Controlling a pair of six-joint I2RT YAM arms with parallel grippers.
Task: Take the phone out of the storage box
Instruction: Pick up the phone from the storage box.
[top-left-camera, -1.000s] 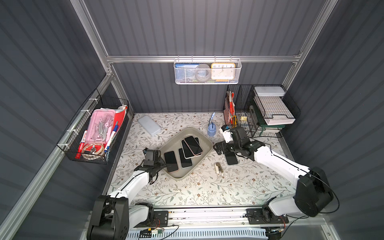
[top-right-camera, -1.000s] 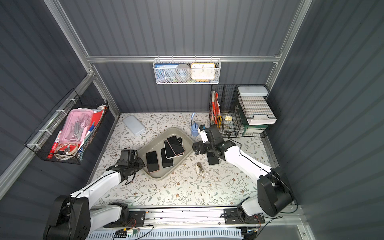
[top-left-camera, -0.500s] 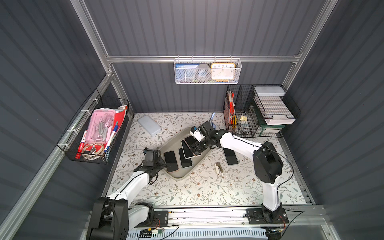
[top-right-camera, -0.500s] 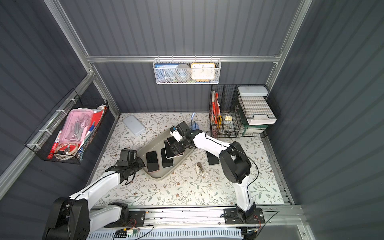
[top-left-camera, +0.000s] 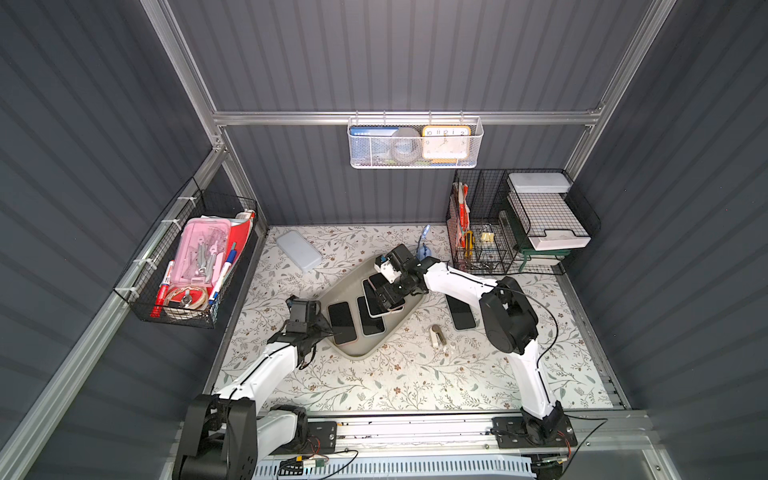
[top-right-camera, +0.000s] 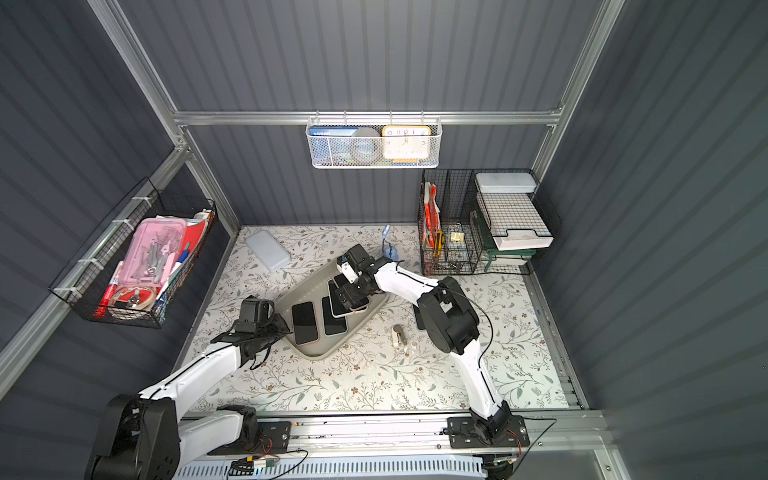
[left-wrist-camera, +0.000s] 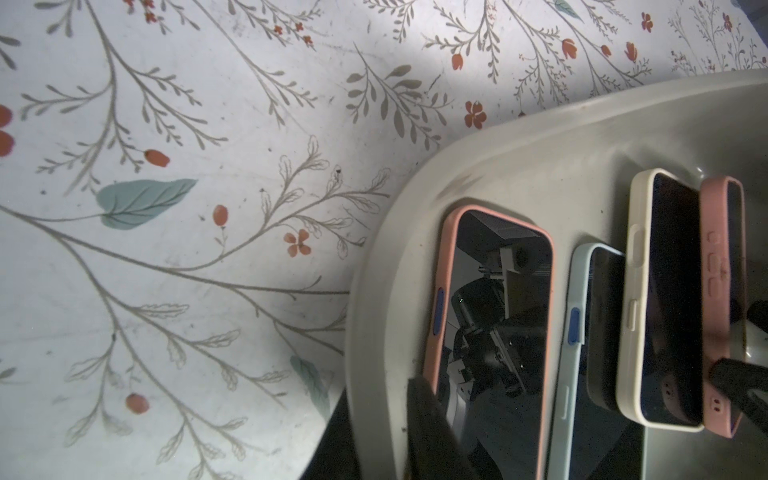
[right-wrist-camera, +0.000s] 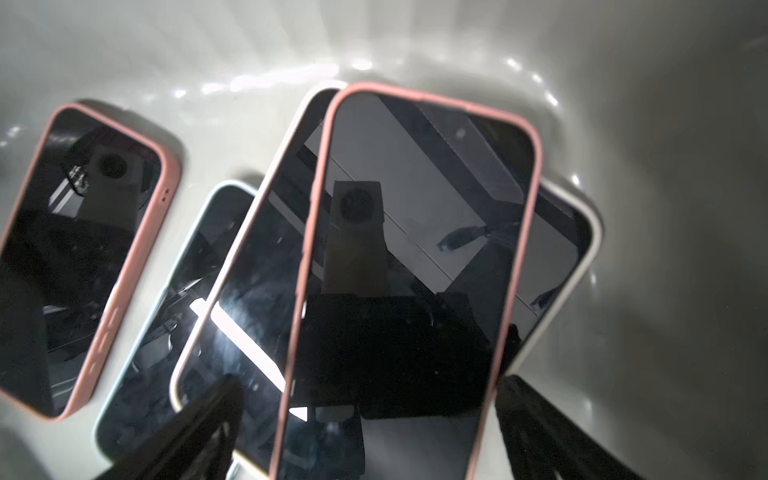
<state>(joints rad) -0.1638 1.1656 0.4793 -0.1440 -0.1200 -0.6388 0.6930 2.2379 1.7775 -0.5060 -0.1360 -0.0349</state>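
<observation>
Over the storage box (top-left-camera: 359, 352) at mid-worktop (top-left-camera: 415, 374) the right tool (top-left-camera: 386, 297) now hovers. A second ago it was above the lone phone (top-left-camera: 460, 312) lying just right of the box, and it has swung left. The left tool (top-left-camera: 330, 330) has stayed, pinched shut on the box's near-left rim. Four phones lie inside: a pink-cased phone (right-wrist-camera: 75, 249) leftmost, a pale-blue phone (right-wrist-camera: 166, 311), a cream phone (right-wrist-camera: 249, 291), and a top pink phone (right-wrist-camera: 415, 249) stacked on the cream one. Only the right wrist view shows the right tool spread wide, fingers (right-wrist-camera: 199, 424) flanking that top phone. Only the top views show the fifth phone, outside the box.
</observation>
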